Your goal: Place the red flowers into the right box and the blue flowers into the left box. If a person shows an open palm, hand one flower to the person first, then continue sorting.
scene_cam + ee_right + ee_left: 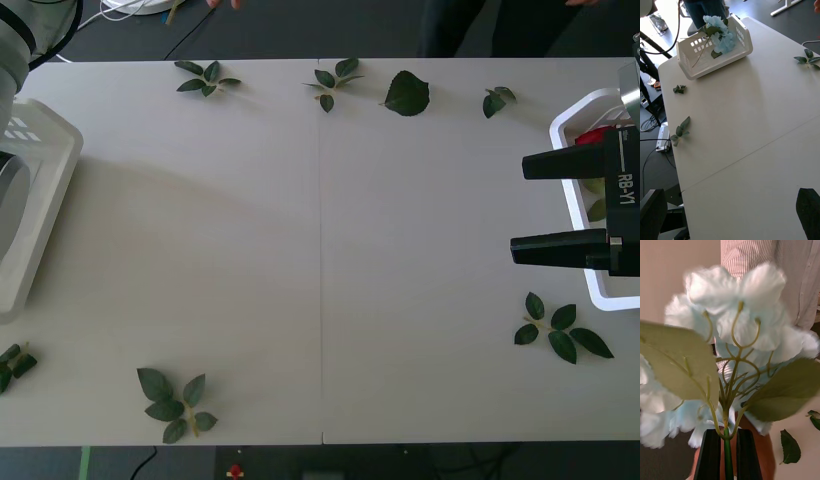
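Note:
My left gripper (729, 435) is shut on the green stem of a blue flower (737, 322), held upright with its fluffy pale head and two leaves close before the left wrist camera. Just behind it stands a person in a striped shirt (752, 255), with a bare arm or hand (762, 453) low behind my fingers. The left box (45, 180) lies at the table's left edge and holds more blue flowers (720, 35). Over the table's right side my right gripper (560, 205) is open with nothing in it. Beside it is the right box (575, 115), where a red flower (593, 136) shows.
Loose leaf sprigs lie along the far edge (208, 78) (333, 80) (407, 93) (497, 99), at the front left (172, 400) and the front right (560, 330). My left arm (10, 40) enters at the top left. The wide middle of the white table (320, 250) is bare.

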